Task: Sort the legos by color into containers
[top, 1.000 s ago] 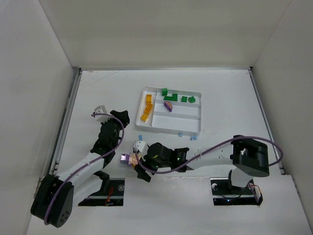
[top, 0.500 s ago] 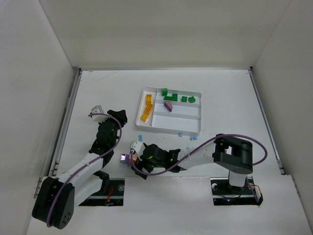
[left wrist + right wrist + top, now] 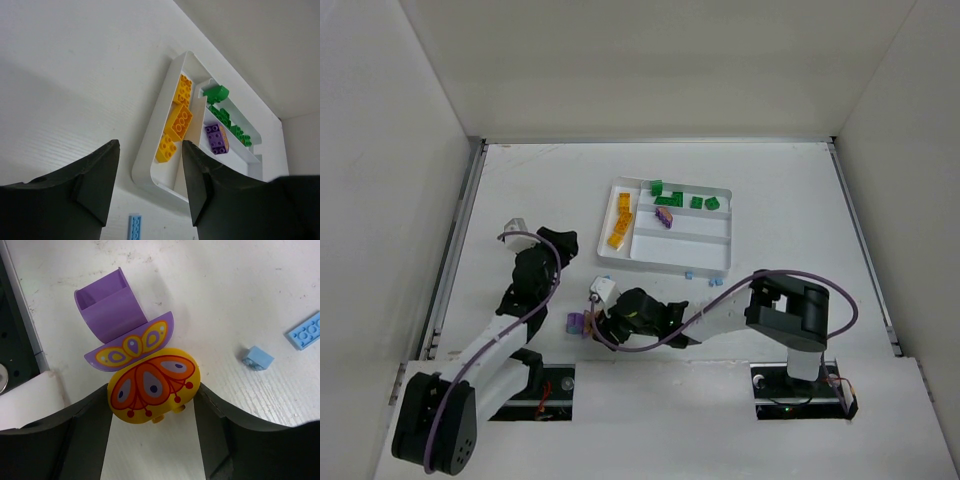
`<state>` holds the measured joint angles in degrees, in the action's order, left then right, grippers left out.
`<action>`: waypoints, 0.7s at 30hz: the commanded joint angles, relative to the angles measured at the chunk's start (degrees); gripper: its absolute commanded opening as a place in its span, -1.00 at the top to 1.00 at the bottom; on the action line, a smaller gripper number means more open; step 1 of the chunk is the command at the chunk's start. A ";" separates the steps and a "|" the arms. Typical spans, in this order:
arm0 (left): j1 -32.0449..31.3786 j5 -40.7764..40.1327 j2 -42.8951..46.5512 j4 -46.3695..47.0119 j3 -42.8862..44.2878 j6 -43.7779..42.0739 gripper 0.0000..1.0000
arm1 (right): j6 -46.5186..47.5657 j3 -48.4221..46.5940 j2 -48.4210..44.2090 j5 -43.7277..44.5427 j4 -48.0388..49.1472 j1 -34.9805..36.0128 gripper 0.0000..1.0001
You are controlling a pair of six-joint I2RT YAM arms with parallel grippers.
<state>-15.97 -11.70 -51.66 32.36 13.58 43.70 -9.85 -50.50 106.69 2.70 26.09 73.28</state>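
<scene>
Right gripper (image 3: 154, 395) was clamped on the yellow butterfly brick (image 3: 150, 385) down on the table (image 3: 200, 280), with a purple curved brick (image 3: 112, 315) touching it at 11 o'clock and light blue bricks (image 3: 257, 358) off around 3 o'clock. Left gripper (image 3: 150, 170) had its fingers spread with nothing between them. The tray (image 3: 150, 135) sat at its 12 o'clock, holding yellow legos (image 3: 179, 120), a purple lego (image 3: 216, 139) and green legos (image 3: 216, 93).

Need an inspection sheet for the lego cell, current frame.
Surface: white table, faint scuffs.
Job's things: white tray holds yellow bricks in its left compartment, green bricks in the far one, purple brick in the middle one; yellow butterfly piece and purple butterfly piece on the table; light blue pieces loose nearby.
Clutter: nothing seen.
Grippers: left gripper open, empty; right gripper closed on the yellow butterfly piece.
Cables: purple cables along both arms.
Surroundings: white walls.
</scene>
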 commanded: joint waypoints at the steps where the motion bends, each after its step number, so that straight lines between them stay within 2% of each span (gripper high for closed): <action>1: 0.72 3.87 4.71 -5.10 -0.05 -0.11 -0.02 | -1.66 1.80 -2.18 -1.29 6.43 -0.63 -0.02; 8: 0.90 10.20 10.09 -12.40 1.53 -0.64 -0.20 | -3.86 8.83 -13.95 -0.07 6.53 -3.09 0.09; 15: -3.40 18.38 6.32 -12.76 6.36 -0.46 -0.42 | -5.09 14.72 -26.96 4.59 -0.85 -8.36 0.10; 21: -7.62 20.49 2.53 -11.18 8.30 0.51 -0.55 | -5.80 15.70 -29.88 4.86 -3.41 -11.71 0.11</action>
<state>-22.13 5.96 -48.47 19.03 19.16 43.86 -14.74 -35.35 77.76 6.46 23.97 62.13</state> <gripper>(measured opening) 0.770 0.665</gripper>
